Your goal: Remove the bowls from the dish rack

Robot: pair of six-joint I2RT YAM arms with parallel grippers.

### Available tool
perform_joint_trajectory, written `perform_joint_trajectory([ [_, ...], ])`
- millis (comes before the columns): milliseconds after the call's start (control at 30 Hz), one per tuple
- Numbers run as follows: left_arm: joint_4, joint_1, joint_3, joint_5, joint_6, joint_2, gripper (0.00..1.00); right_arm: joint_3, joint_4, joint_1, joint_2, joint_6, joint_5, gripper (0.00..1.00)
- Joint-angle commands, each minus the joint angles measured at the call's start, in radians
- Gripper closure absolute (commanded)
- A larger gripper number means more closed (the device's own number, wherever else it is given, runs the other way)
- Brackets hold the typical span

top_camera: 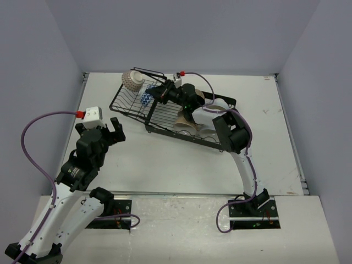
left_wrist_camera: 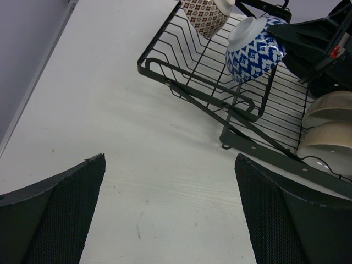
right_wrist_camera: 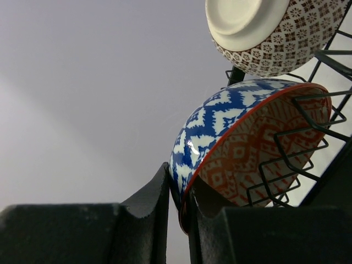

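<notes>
The blue zigzag bowl [right_wrist_camera: 220,132] stands on edge in the dish rack [top_camera: 127,104], toward the rack's ten o'clock end, propped by the wires with its orange-patterned inside facing the arm. The right gripper [right_wrist_camera: 181,192] is clamped on its rim, one finger inside and one outside, a sensible pinch for lifting it free of the wires. A brown patterned bowl [right_wrist_camera: 264,33] sits just beyond at eleven o'clock, close enough to get knocked. Beige bowls [left_wrist_camera: 330,115] lie at the rack's four o'clock end. The left gripper [top_camera: 108,127] hovers wide open over the surface [top_camera: 165,165] at eight o'clock, probably kept out of the way.
</notes>
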Motion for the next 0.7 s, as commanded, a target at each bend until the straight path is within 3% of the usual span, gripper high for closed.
perform_joint_trajectory([
  [0, 0.044, 0.006, -0.009, 0.012, 0.024, 0.0, 0.0, 0.058, 0.006, -0.001, -0.065, -0.029, -0.078, 1.0],
  [667, 0.033, 0.009, -0.003, -0.007, 0.023, -0.003, 0.0, 0.245, 0.028, -0.001, -0.067, -0.08, -0.268, 1.0],
])
